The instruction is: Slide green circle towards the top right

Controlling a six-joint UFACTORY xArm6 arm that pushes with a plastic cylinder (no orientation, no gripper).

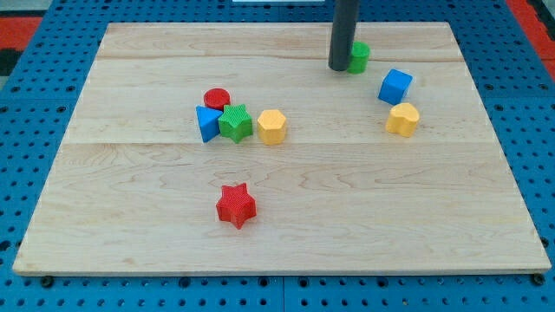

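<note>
The green circle [359, 57] sits near the view's top, right of the middle, partly hidden by my rod. My tip [339, 68] rests on the board, touching the green circle's left side. The rod rises straight up out of the view's top.
A blue cube [395, 86] and a yellow heart [402, 120] lie right and below the green circle. A red circle [217, 98], blue triangle [207, 123], green star [235, 123] and yellow hexagon [271, 126] cluster left of centre. A red star [235, 205] lies lower. The wooden board [130, 199] sits on blue pegboard.
</note>
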